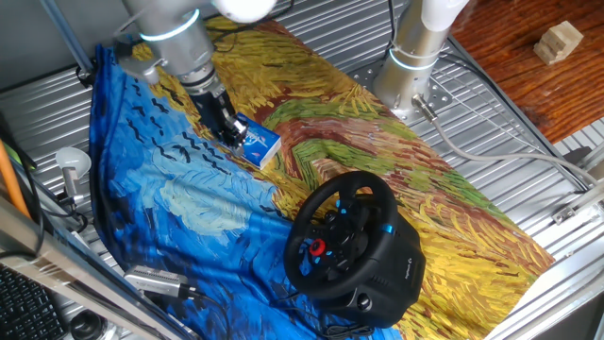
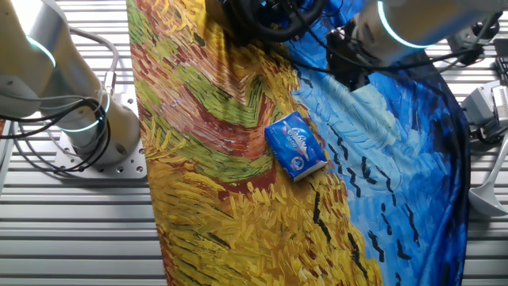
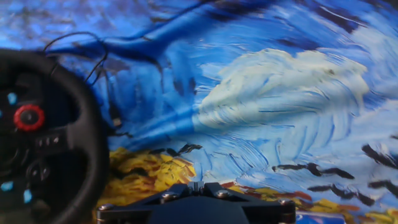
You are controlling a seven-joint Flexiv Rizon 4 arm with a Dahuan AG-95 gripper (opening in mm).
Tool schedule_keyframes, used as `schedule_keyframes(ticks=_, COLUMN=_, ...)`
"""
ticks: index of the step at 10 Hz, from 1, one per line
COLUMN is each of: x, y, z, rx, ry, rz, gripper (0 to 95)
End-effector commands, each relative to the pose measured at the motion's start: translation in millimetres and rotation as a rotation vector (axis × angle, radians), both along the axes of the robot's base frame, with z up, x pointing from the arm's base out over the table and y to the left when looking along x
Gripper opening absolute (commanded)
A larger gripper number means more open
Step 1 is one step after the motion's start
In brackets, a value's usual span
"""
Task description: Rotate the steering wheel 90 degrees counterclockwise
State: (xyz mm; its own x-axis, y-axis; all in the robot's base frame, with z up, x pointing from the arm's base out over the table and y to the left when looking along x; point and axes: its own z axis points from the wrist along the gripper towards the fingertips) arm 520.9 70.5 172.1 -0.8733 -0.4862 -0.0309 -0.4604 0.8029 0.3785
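Observation:
The steering wheel (image 1: 344,241) is black, with a red round button and blue-lit buttons on its hub, and stands on a bulky base at the near right of the painted cloth. In the hand view its rim (image 3: 93,143) fills the left edge, with the cloth beyond it. My gripper (image 1: 232,139) hangs over the blue part of the cloth, well to the left of the wheel and next to a small box. Its jaws (image 3: 194,185) are shut with nothing between them. The other fixed view shows the gripper (image 2: 353,78) just to the right of the wheel (image 2: 266,16).
A small blue-and-white box (image 1: 257,142) lies on the cloth (image 1: 189,208) beside my fingers. A second arm's base (image 1: 415,66) stands at the back. A cable (image 3: 87,40) trails from the wheel. A wooden block (image 1: 558,41) sits far right.

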Motion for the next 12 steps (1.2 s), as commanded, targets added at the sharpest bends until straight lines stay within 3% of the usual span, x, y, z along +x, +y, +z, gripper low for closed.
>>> schedule_keyframes(ticks=1, x=-0.9, y=0.2, z=0.4, rx=0.030, ry=0.012, rz=0.058, gripper=0.0)
schedule_keyframes(ticks=3, x=0.9, y=5.8, z=3.8, rx=0.037, ry=0.033, rz=0.082, gripper=0.0)
schedule_keyframes(ticks=4, x=2.1, y=18.3, z=10.9, rx=0.033, ry=0.041, rz=0.098, gripper=0.0)
schedule_keyframes(ticks=8, x=-22.1, y=91.9, z=37.3, rx=0.010, ry=0.078, rz=0.031, gripper=0.0)
schedule_keyframes(ticks=9, x=-31.4, y=122.8, z=44.7, rx=-0.012, ry=0.099, rz=-0.024, gripper=0.0)
schedule_keyframes(ticks=10, x=-35.0, y=136.3, z=46.3, rx=-0.019, ry=0.107, rz=-0.046, gripper=0.0)
schedule_keyframes(ticks=11, x=-42.9, y=166.1, z=46.5, rx=-0.032, ry=0.122, rz=-0.095, gripper=0.0)
schedule_keyframes(ticks=12, x=-47.6, y=184.3, z=45.1, rx=-0.040, ry=0.132, rz=-0.127, gripper=0.0)
